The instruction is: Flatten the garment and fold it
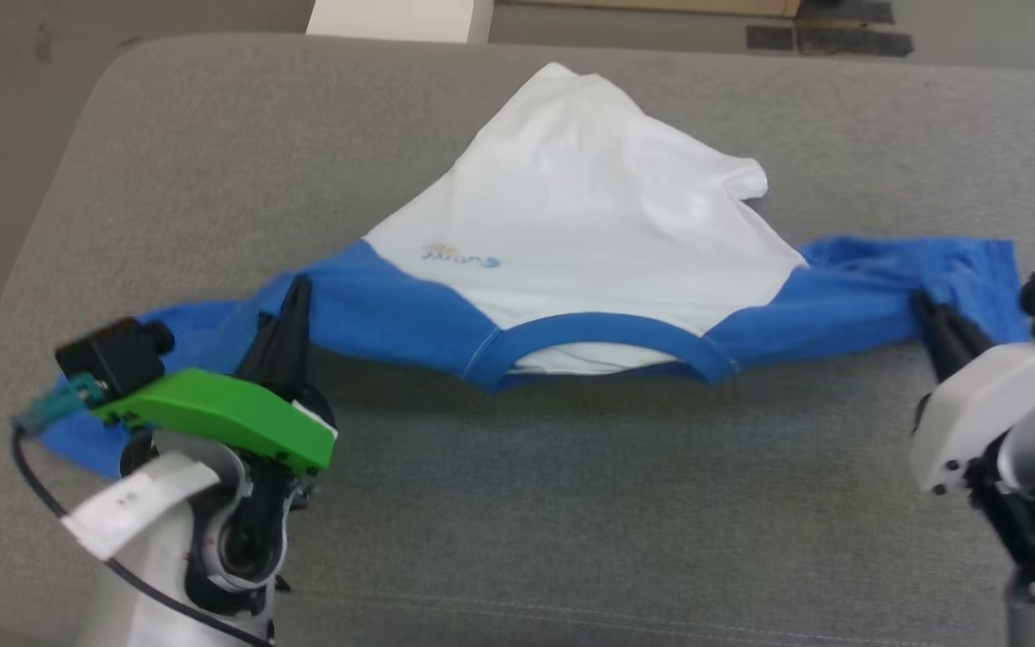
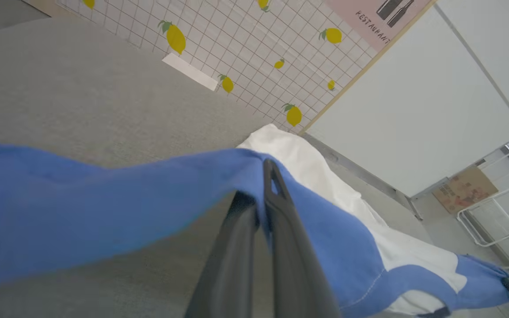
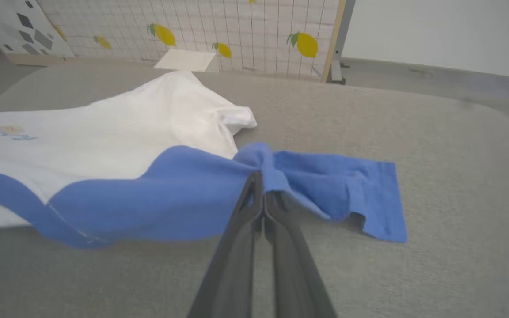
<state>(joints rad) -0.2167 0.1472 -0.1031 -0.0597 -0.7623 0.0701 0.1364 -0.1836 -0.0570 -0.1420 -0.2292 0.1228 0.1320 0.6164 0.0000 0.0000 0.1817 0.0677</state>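
Blue sleeves of the garment stretch across the grey surface; left pincer and right pincer each clamp one sleeve, likely to pull the cloth flat.

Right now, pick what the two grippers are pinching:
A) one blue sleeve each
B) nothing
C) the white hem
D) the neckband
A: the left gripper is shut on one blue sleeve of the garment, and the right gripper on the other sleeve.
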